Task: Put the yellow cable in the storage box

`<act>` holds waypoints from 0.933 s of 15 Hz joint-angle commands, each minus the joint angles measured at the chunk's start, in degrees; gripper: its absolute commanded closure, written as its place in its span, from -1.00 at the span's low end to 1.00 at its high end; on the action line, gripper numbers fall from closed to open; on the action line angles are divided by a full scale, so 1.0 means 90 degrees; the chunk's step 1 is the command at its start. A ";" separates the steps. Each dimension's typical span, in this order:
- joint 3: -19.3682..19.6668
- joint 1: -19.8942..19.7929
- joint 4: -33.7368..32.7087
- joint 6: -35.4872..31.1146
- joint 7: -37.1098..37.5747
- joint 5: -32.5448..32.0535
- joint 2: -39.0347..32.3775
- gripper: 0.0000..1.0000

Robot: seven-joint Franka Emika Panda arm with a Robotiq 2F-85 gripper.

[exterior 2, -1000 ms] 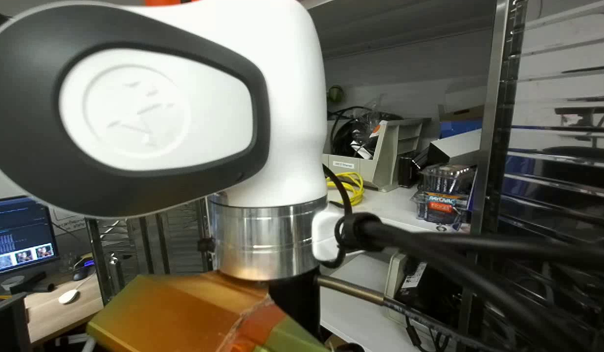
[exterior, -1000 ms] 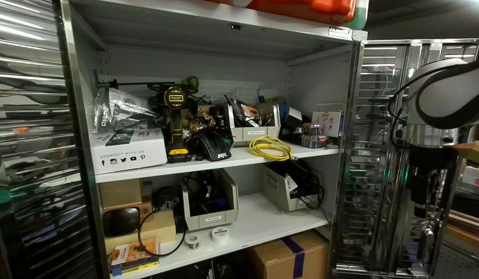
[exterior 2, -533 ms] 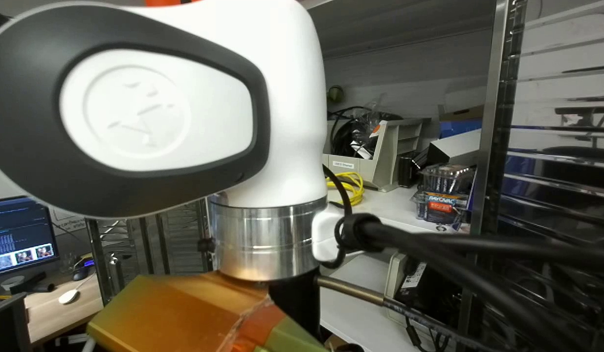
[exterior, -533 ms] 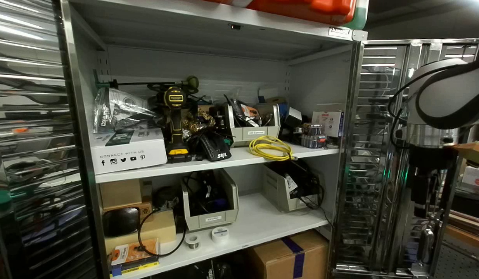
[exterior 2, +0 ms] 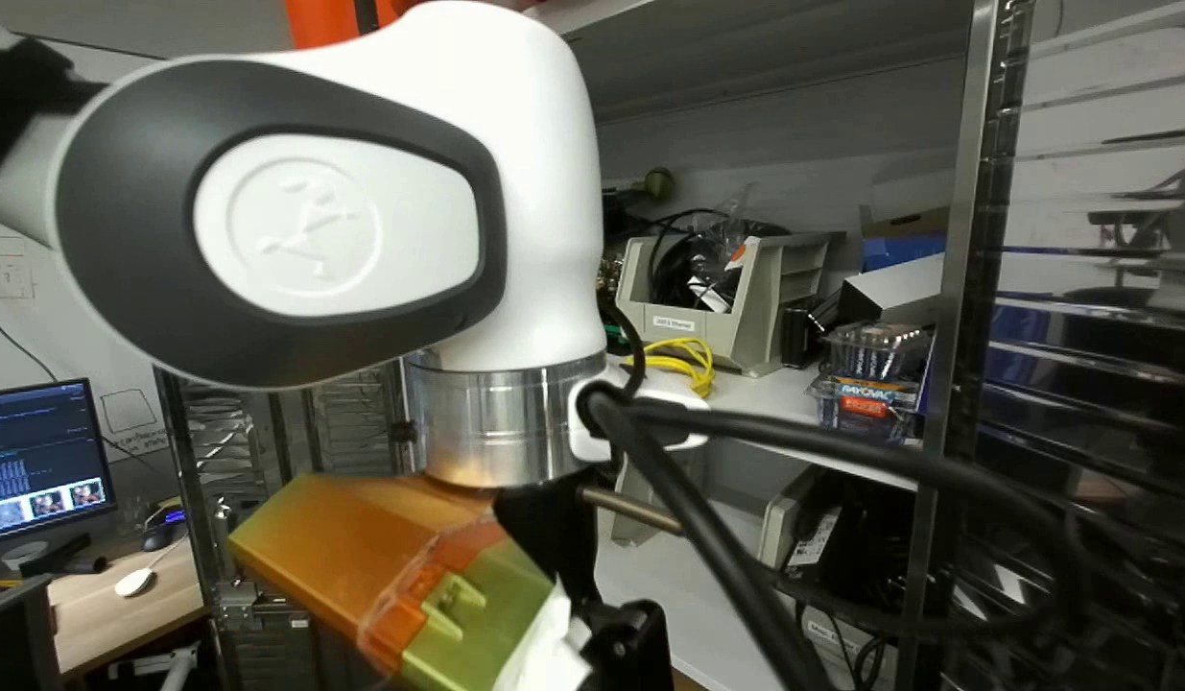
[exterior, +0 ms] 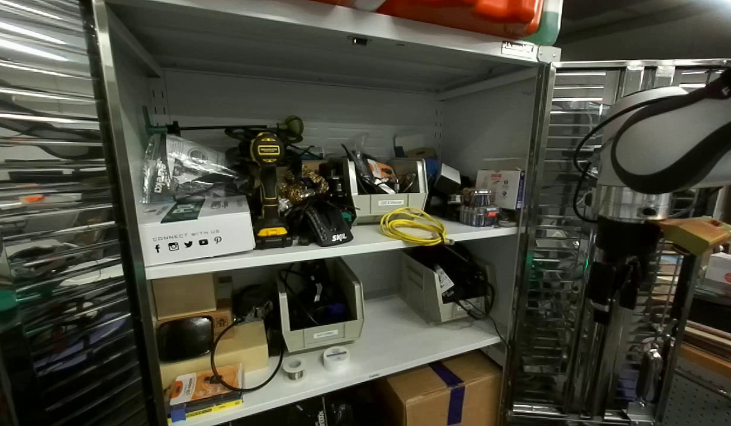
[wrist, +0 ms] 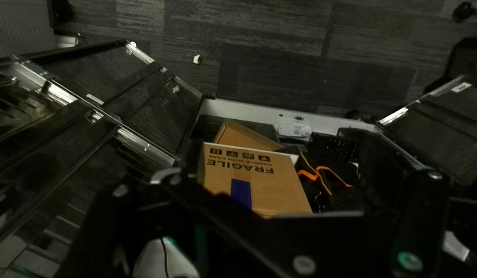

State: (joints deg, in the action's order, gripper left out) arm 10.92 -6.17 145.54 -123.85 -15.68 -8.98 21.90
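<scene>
- Cable (exterior: 412, 223), bright yellow and loosely coiled, lies on the upper shelf (exterior: 365, 244), right of centre in an exterior view, one end reaching the shelf's front edge.
- Upper bin (exterior: 368, 208), pale grey with a label too small to read, stands just behind the cable; whether the two touch I cannot tell. Black cords (exterior 2: 674, 275) fill part of it.
- Gripper (exterior: 614, 305), black, points down at the right of the frame, in front of the cabinet door (exterior: 569, 236) and well apart from the cable. Its fingers look spread, a gap showing between them.
- Arm (exterior 2: 544, 192), white and dark grey, takes up the left and middle of an exterior view and covers part of the cable there.
- Amber-and-green block (exterior 2: 362, 547), mounted below the arm's metal ring (exterior 2: 510, 422), lower left of centre in that same frame.
- Power tool (exterior: 269, 192), black and yellow, and white box (exterior: 193, 231) stand at the left of the upper shelf.
- Left bin (exterior: 297, 341), in the middle of the lower shelf (exterior: 389, 331), and right bin (exterior: 418, 290), farther right, both holding black items.
- Cardboard box (wrist: 277, 193), marked FRAGILE in upside-down lettering, lies in the middle of the wrist view, dark gripper parts crossing its lower edge.
</scene>
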 commanded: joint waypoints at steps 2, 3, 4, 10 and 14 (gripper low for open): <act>-0.0403 0.0226 -0.0933 -0.0289 0.0815 0.0525 -0.0642 -1.00; -0.0474 0.0251 -0.1207 -0.0290 0.0985 0.0594 -0.0827 -1.00; -0.0536 0.0268 -0.1537 -0.0289 0.1169 0.0674 -0.1052 -1.00; -0.0600 0.0327 -0.3727 0.0273 0.1660 0.1780 -0.2528 -1.00; -0.0662 0.0255 -0.5151 0.0774 0.2147 0.2365 -0.3417 -1.00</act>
State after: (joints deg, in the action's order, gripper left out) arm 5.54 -3.47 110.46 -121.54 0.13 8.94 -2.15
